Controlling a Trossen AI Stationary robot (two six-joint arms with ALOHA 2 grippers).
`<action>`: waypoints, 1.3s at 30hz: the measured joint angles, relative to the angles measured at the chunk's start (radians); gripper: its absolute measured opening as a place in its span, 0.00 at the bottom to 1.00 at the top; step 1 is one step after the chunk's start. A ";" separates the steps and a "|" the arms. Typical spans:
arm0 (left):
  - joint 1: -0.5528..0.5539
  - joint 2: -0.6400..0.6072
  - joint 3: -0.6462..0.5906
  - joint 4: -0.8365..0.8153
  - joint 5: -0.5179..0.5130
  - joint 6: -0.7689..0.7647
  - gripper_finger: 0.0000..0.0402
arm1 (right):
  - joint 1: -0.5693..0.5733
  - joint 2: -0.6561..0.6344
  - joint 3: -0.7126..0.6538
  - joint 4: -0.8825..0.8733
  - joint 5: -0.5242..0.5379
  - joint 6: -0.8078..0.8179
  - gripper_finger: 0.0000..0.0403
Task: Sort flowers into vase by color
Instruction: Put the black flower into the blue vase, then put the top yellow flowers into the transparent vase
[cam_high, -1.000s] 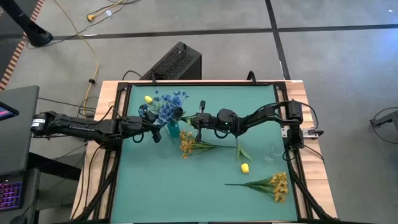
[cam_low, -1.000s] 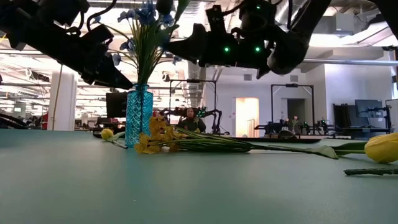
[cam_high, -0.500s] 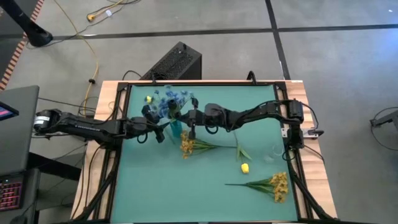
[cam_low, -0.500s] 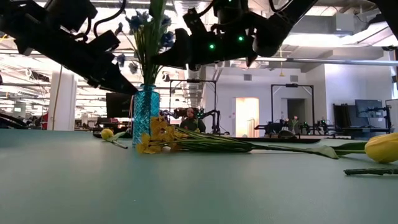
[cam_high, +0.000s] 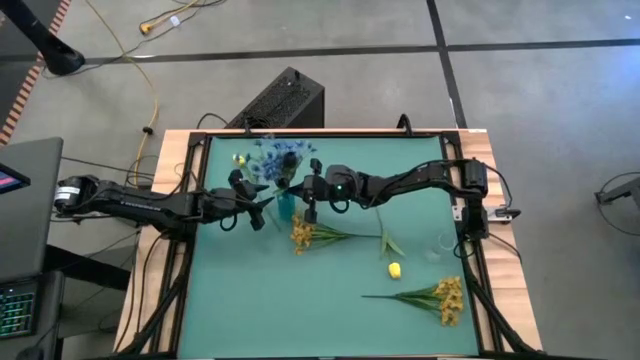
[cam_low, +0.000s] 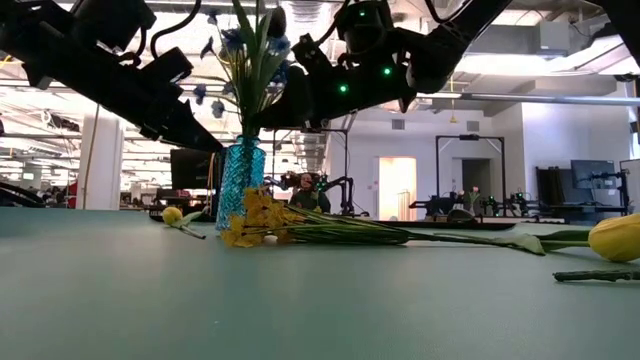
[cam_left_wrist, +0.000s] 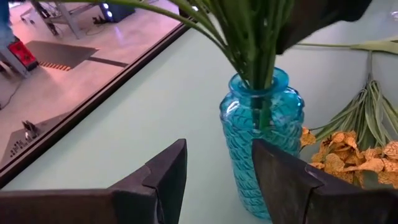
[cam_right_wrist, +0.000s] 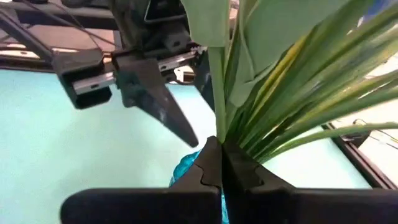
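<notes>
The right gripper (cam_right_wrist: 219, 163) was clamped on a thin green stem of the blue-blossomed artificial sprigs (cam_high: 275, 160), directly above the ribbed blue glass vase (cam_left_wrist: 261, 134). The left gripper (cam_left_wrist: 214, 174) stood open beside it. Light, springy stems; hold low.

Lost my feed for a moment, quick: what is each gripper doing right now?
Left gripper: open, empty, beside the blue vase.
Right gripper: shut on a green stem of the blue flowers, above the vase.
</notes>
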 joint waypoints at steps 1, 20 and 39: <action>0.000 0.000 0.000 0.000 0.000 0.000 0.42 | 0.004 0.000 0.000 -0.003 0.000 -0.004 0.07; 0.000 0.000 0.000 -0.008 0.002 0.000 0.42 | 0.047 -0.001 0.000 -0.009 0.025 -0.065 0.46; -0.015 -0.002 0.049 -0.155 -0.003 -0.019 0.42 | 0.048 -0.268 0.030 -0.697 0.031 -0.012 0.74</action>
